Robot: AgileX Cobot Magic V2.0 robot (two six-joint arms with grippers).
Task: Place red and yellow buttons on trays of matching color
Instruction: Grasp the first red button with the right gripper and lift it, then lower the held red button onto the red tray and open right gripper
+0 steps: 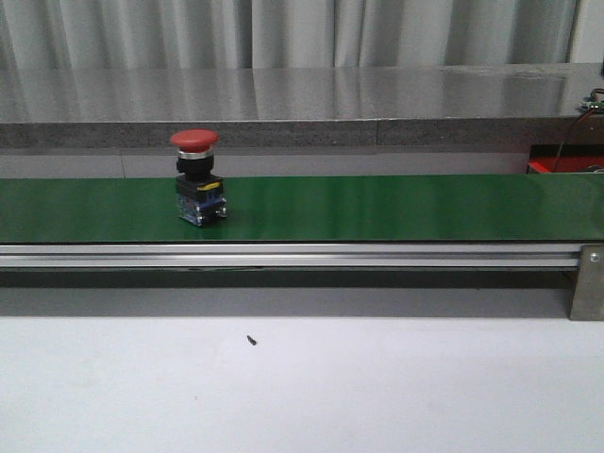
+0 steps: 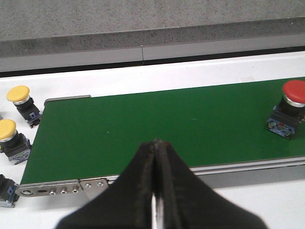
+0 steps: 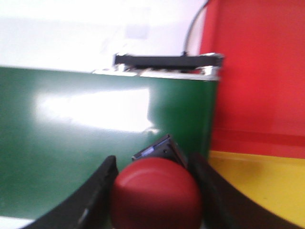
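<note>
Where jaws close, red button (image 3: 156,194).

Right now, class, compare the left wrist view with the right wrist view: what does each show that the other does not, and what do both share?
Only the left wrist view: two yellow buttons off the belt's end, a red button standing free on the belt, and the left end effector shut on nothing.

Only the right wrist view: the right end effector closed on a red-capped button, beside the red tray and yellow tray.

Both: the green belt.
</note>
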